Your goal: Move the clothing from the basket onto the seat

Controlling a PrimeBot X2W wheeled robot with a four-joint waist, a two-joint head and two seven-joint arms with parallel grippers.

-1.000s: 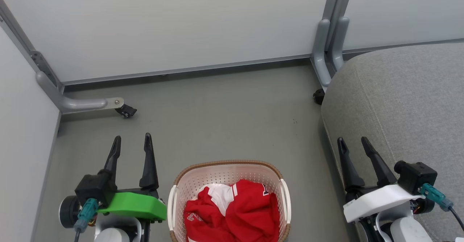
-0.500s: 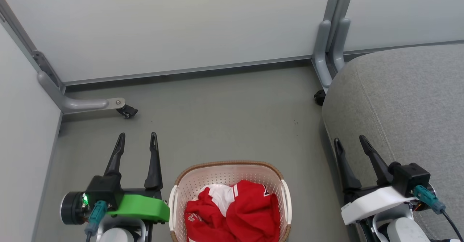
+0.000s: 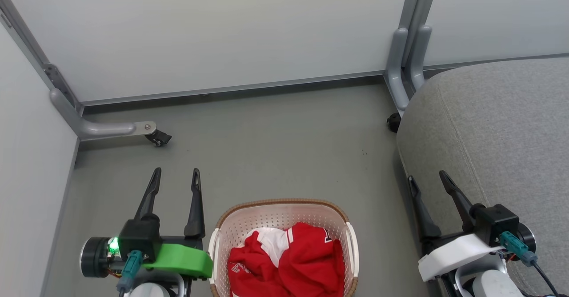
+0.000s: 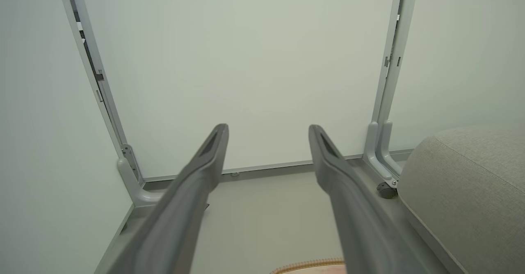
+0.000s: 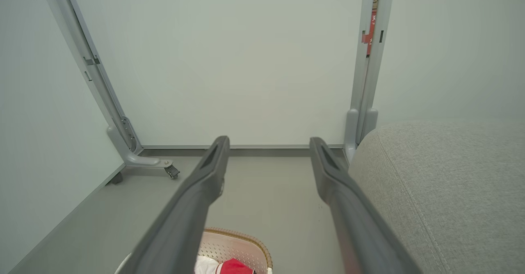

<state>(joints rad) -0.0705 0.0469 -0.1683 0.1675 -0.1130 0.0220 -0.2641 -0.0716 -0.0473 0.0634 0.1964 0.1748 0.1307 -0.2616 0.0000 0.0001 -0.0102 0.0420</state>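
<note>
Fingers [image 3: 195, 199] of left gripper [image 3: 175, 171] have edged nearer basket [image 3: 280, 202].

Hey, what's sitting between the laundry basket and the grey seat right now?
Between the basket and the seat there is only bare grey floor, in the head view; the open right gripper hangs by the seat's edge.
</note>
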